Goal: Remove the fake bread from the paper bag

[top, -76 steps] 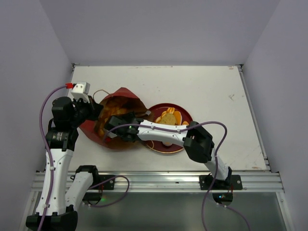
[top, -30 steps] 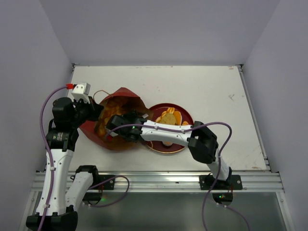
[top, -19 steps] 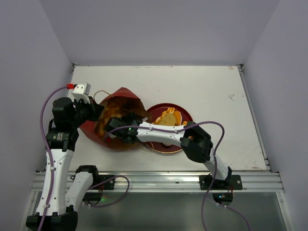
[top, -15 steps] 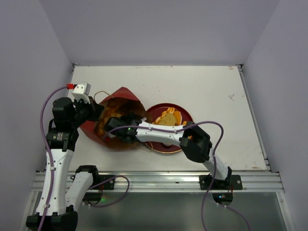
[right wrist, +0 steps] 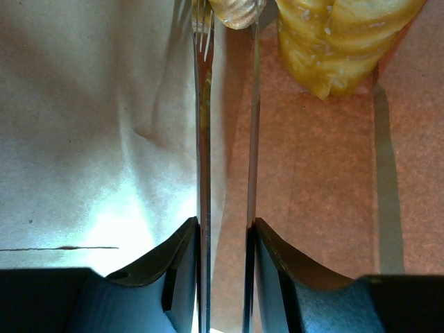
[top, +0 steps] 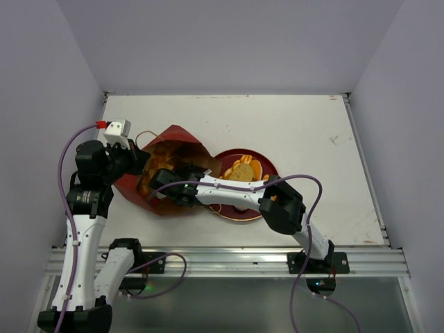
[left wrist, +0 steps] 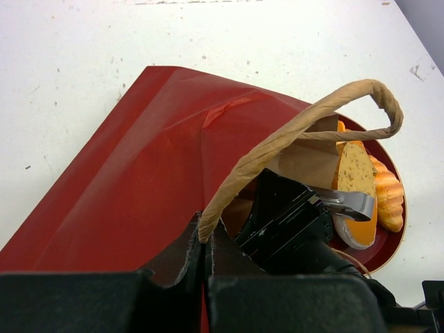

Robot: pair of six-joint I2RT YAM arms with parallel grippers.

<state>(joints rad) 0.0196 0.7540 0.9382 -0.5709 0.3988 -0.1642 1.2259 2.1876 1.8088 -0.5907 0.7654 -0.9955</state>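
Observation:
The dark-red paper bag (top: pixel 177 134) lies on its side with its mouth facing the plate. My left gripper (left wrist: pixel 205 234) is shut on the bag's tan cord handle (left wrist: pixel 298 125) and holds the mouth up. My right gripper (top: pixel 166 184) reaches inside the bag. Its two thin metal blades close on the end of a tan piece of fake bread (right wrist: pixel 236 10) at the top of the right wrist view. A golden ridged loaf (right wrist: pixel 340 41) lies beside it on the kraft lining (right wrist: pixel 90 125). More fake bread (top: pixel 244 168) sits on the plate.
The round dark-red plate (top: pixel 269 161) stands just right of the bag's mouth, under my right forearm. In the left wrist view it (left wrist: pixel 393 243) carries an orange slice (left wrist: pixel 355 177) and a ridged loaf (left wrist: pixel 390 195). White tabletop (top: pixel 312 132) stretches to the right and back.
The right gripper's blades have drawn closer together inside the bag, and that arm has shifted slightly left into it. The left gripper still holds the handle in the same spot.

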